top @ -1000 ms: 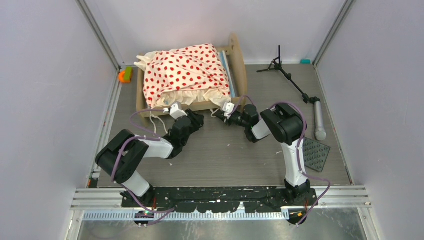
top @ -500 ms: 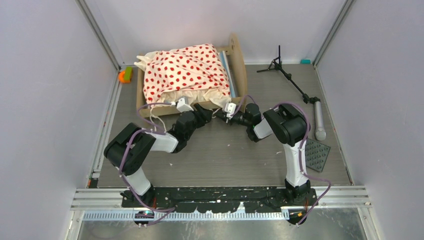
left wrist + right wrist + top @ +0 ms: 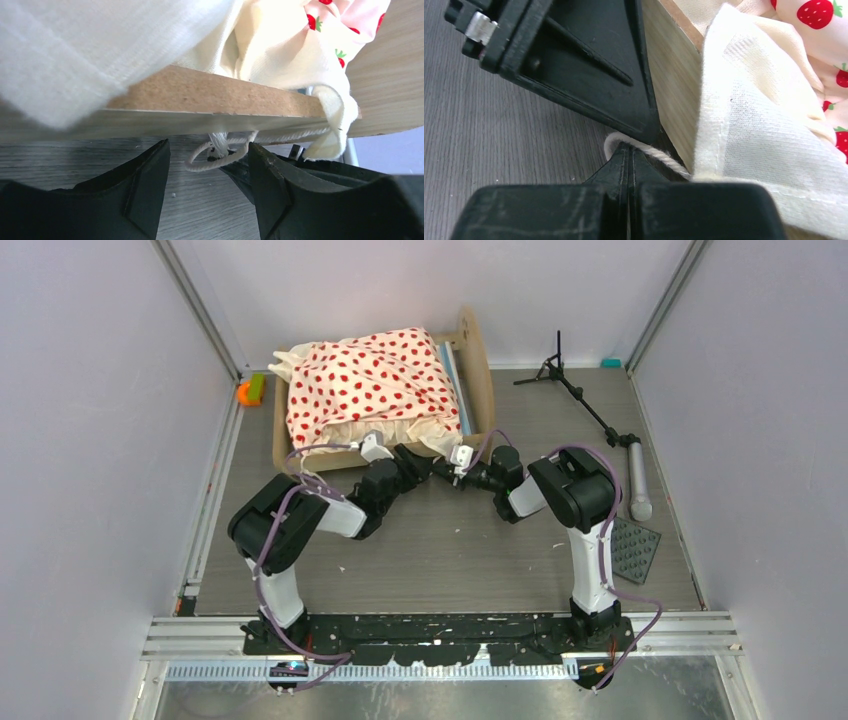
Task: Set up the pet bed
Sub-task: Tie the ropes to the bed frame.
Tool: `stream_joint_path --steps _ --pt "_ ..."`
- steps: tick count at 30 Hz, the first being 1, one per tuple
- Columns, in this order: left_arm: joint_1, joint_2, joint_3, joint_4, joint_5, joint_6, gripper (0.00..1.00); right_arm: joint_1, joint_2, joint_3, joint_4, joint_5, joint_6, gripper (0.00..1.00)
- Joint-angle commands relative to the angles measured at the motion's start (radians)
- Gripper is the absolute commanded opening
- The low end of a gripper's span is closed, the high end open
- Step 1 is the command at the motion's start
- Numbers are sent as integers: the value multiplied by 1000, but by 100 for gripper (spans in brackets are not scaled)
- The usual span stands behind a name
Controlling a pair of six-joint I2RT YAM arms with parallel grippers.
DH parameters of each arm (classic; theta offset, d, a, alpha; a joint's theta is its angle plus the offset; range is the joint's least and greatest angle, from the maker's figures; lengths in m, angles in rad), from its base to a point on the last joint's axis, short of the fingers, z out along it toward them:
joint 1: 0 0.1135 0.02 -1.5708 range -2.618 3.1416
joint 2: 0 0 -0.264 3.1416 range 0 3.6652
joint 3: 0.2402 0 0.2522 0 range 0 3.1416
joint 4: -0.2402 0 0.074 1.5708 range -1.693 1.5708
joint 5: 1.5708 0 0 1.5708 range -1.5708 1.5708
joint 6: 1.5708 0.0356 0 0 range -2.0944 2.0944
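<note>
Two changes: left gripper (image 3: 207, 146) has slid right along the pet bed (image 3: 478, 365), at the back of the table (image 3: 450, 540), just left of centre, and parted its jaws around the cord (image 3: 218, 142); right gripper (image 3: 629, 150) stays clamped on it, so tying can likely proceed.

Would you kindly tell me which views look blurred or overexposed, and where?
Left wrist view: the bedding at upper left is washed out and out of focus, the string sharp. Right wrist view: evenly lit, the bedding's weave crisp. Top view: even light, no glare, the bed in focus.
</note>
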Motion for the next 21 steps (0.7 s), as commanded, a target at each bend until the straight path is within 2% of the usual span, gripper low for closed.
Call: stream_joint_path --steps 1,4,16,17,18,21 --pt "5 25 35 86 -42 -45 60 -4 -44 3 46 -25 -16 0" --pt "5 34 44 89 -53 -56 55 -4 -43 3 47 -28 -17 0" --pt "5 73 53 149 -30 -87 10 -5 -45 5 47 -25 -6 0" --pt "4 75 51 156 -30 -88 5 -6 -47 3 47 -21 -3 2" --pt "5 76 51 160 -31 -88 1 -6 -51 -1 47 -13 -1 7" --pt "4 72 48 159 -37 -81 0 -8 -76 -23 35 21 -2 23"
